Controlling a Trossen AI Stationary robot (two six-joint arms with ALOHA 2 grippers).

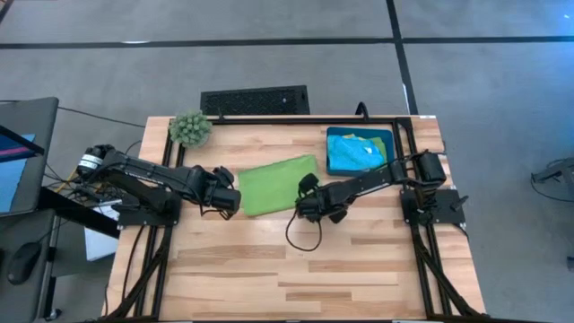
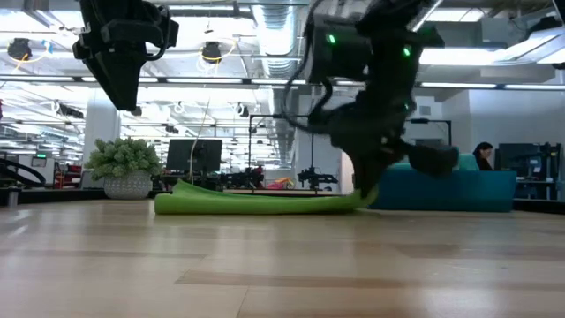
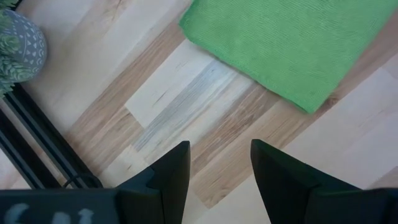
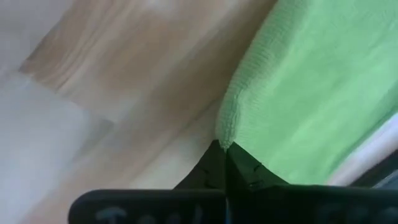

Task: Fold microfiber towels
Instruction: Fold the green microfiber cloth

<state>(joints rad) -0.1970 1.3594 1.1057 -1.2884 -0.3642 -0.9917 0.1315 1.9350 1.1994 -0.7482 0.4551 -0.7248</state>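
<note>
A lime green microfiber towel (image 1: 278, 184) lies folded into a flat strip on the wooden table (image 1: 269, 269). My right gripper (image 1: 305, 208) is down at the towel's near right corner and shut on it. In the low view this gripper (image 2: 366, 190) meets the towel's right end (image 2: 353, 201). My left gripper (image 1: 235, 199) hovers open above the bare wood just off the towel's left end. Its fingers (image 3: 174, 168) have nothing between them, and the towel (image 3: 286, 43) lies ahead of them. My right gripper pinches the towel's near right corner (image 4: 227, 130) between its two fingertips, which show shut together. The fingers slant down onto it from the table's right side. The rest of the towel lies flat on the table; one layer or several, I cannot tell.
A blue bin (image 1: 334, 152) at the far right holds more towels in light blue and yellow-green (image 1: 363, 151). A fuzzy green plant ball (image 1: 189, 128) in a grey pot stands at the far left corner. Bare wood fills the table's near half.
</note>
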